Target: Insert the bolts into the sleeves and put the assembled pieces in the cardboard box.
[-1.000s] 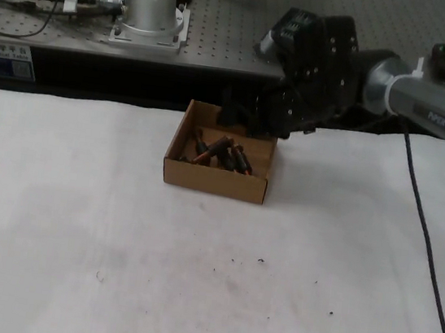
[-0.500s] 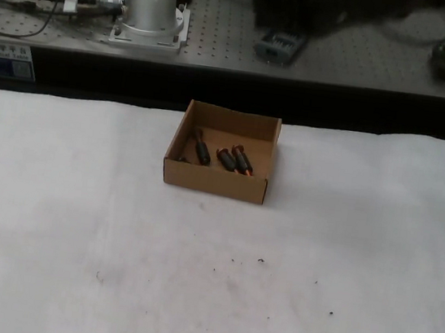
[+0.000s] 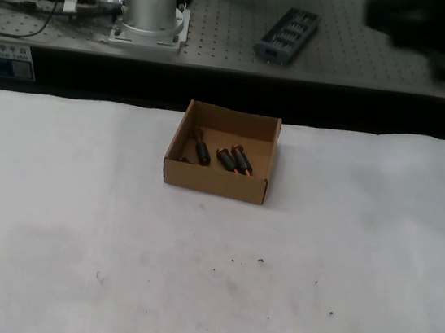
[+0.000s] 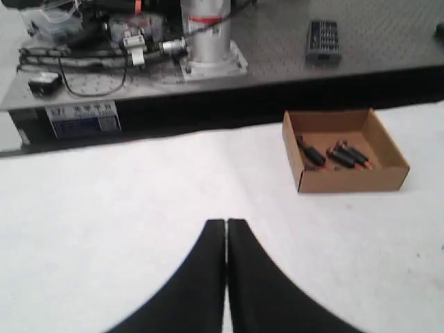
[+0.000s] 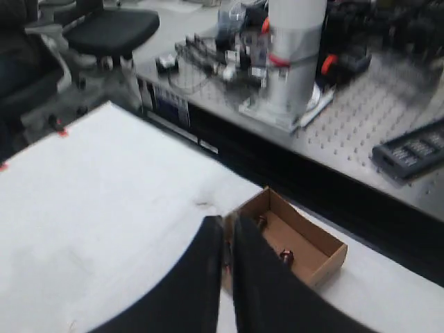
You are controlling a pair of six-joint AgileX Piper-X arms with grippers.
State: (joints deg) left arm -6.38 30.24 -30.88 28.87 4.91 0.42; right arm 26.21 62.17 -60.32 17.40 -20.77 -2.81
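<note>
**Arm pulled away from the box, pieces left inside**

The white cloth (image 3: 189,293) lay under the cardboard box (image 3: 214,183) just as it had a second before, and the box had not shifted on it.

The big change was the arm (image 3: 426,25). A second earlier it had hung directly over the box, with its tip down at the far right corner. Now it was only a dark blur, well beyond the box and off to the right, over the metal table (image 3: 222,43) behind. The dark tip that had shown far to the left of the box at the edge of the high view had also gone from there.

Both wrist cameras saw the box (image 4: 343,180) (image 5: 316,267) from a raised, drawn-back place. The left pincer (image 4: 226,232) had its two fingers pressed together with nothing between them. The right pincer (image 5: 226,232) was closed to a thin slit and also carried nothing.

Several assembled pieces (image 3: 236,160) lay on the floor of the box, dark with reddish ends, one nearer the left wall and the others nearer the middle.

With the arm clear and both pincers closed and carrying nothing, the drop into the box appeared done. Whether more bolts and sleeves remained could not be told.
</note>
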